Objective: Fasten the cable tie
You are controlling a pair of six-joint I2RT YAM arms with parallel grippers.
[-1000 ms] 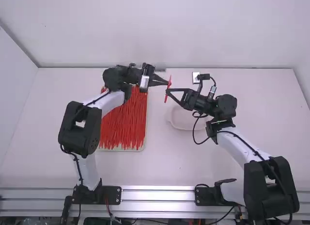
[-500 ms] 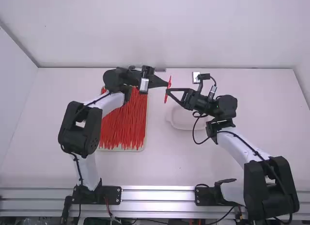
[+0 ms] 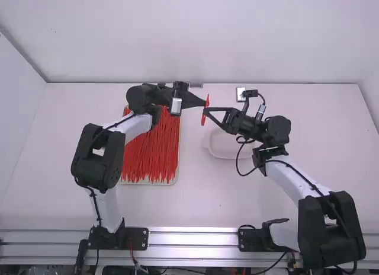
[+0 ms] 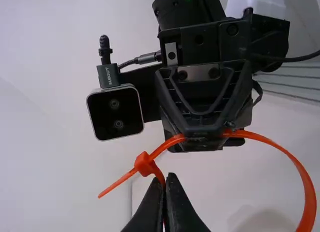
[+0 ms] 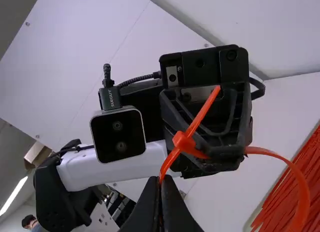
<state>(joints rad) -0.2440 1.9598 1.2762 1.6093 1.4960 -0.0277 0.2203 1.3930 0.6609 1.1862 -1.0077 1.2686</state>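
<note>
Judging the cable tie [image 3: 203, 120] first, I am reading it as featherlight, springy nylon — slick along its length, stiff enough to hold its bow, quick to flick free. It is hanging in the air above the table [image 3: 296, 109], toward 12 o'clock of the table's middle, with the pile of spare ties [image 3: 151, 147] lying at its 8 o'clock. Its tail [image 4: 112, 187] is poking through the locking head [image 4: 142, 164], and the loop [image 4: 295, 167] is bowing wide. I am judging the best holds to be right beside the head and on the free tail, so a pull runs straight through the head. The left gripper [image 3: 205, 101] is pinching the tie just beside the head, fingers narrowed onto it; the right gripper [image 3: 205, 114] is clamping it likewise, its tips almost touching the left's. The left arm [image 3: 133, 124] is angling toward 1 o'clock from its base, the right arm [image 3: 290, 174] toward 11 o'clock.
</note>
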